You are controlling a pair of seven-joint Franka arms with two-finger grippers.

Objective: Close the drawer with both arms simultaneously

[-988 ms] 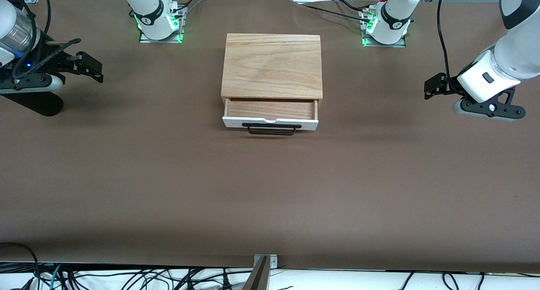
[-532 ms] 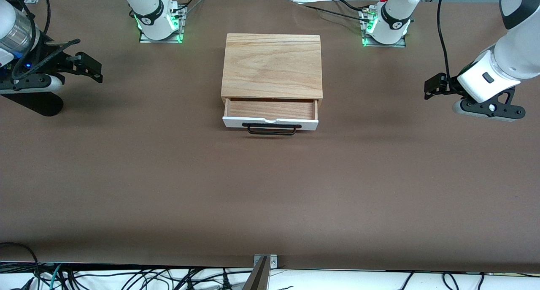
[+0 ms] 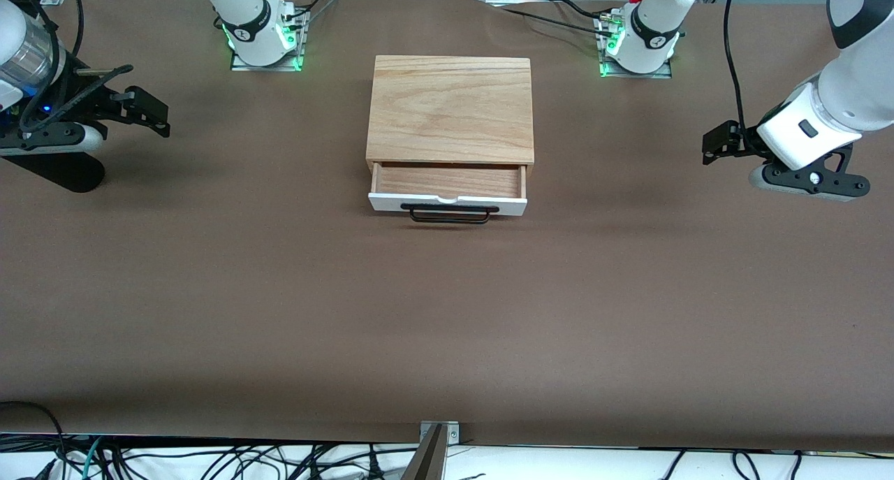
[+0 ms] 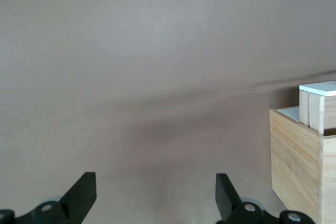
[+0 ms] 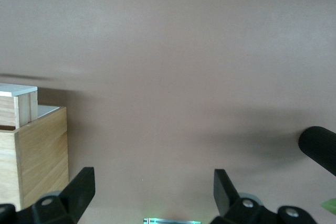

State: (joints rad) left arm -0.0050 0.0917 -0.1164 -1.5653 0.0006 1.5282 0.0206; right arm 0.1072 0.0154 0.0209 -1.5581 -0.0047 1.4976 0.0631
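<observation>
Start of the task, nothing contacted yet. The drawer (image 3: 448, 186) is pulled partway out of the oak-grain box (image 3: 450, 110), which sits mid-table between the two arm bases; its white front panel (image 3: 447, 203) and black wire handle (image 3: 449, 214) face the front camera, and the tray looks empty.

The left gripper (image 3: 714, 144) hovers over bare table (image 3: 447, 326) toward the left arm's end, well apart from the box, jaws spread wide with nothing in them. The left wrist view shows both fingers (image 4: 84, 192) parted over brown table, with the box corner and the drawer's side at the edge of that view.

The right gripper (image 3: 150, 111) hovers over the table at the right arm's end, also well apart from the box, jaws wide and empty; fingers (image 5: 83, 186) are parted in its wrist view.

Step in hand, as I read it: approach, not yet begun in earnest. Next move likely calls for both grippers to come in toward the front panel, one each side of the handle, low and level with it, then push together toward the box. Uneven pushing could skew the drawer or slide the box.
</observation>
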